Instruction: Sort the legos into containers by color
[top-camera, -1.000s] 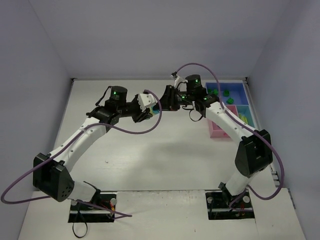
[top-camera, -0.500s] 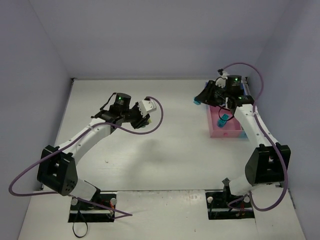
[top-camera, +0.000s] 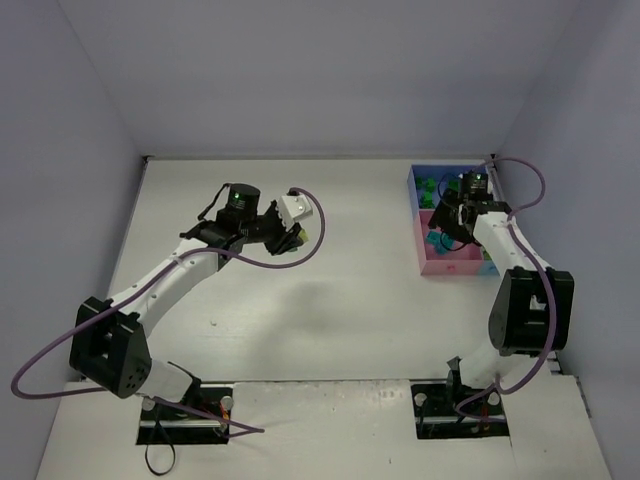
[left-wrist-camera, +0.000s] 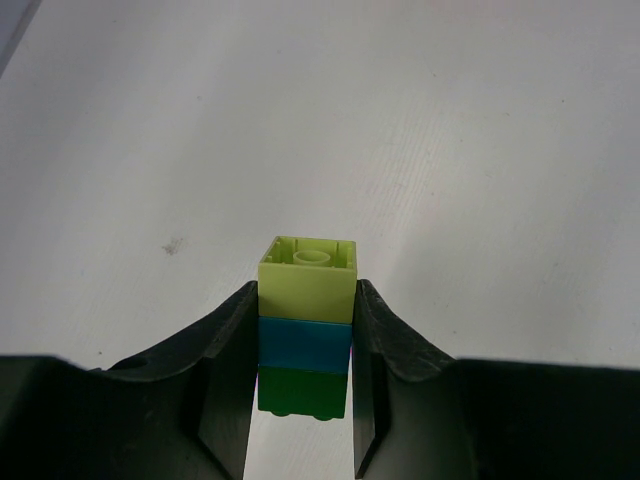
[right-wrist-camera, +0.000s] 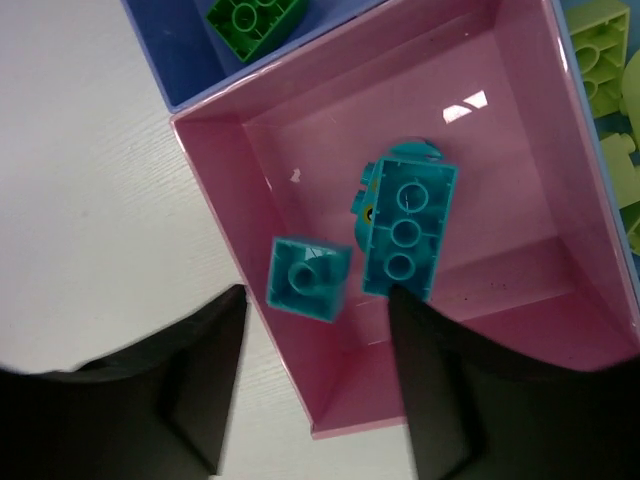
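Note:
My left gripper is shut on a short stack of legos: yellow-green on top, cyan in the middle, dark green below. It hangs above the bare table, left of centre. My right gripper is open over the pink tray. A small cyan brick sits loose between its fingers, touching neither. A longer cyan brick lies in the same tray. The blue tray holds a dark green brick. Yellow-green bricks lie in the light blue tray.
The joined containers stand at the table's far right, close to the right wall. The blue tray is the farthest of them. Purple cables loop off both arms. White table stretches between the two grippers.
The right arm swung from the table's centre to the trays with the small cyan brick, then its jaws opened and let it go over the pink tray. The left gripper kept hold of its stack.

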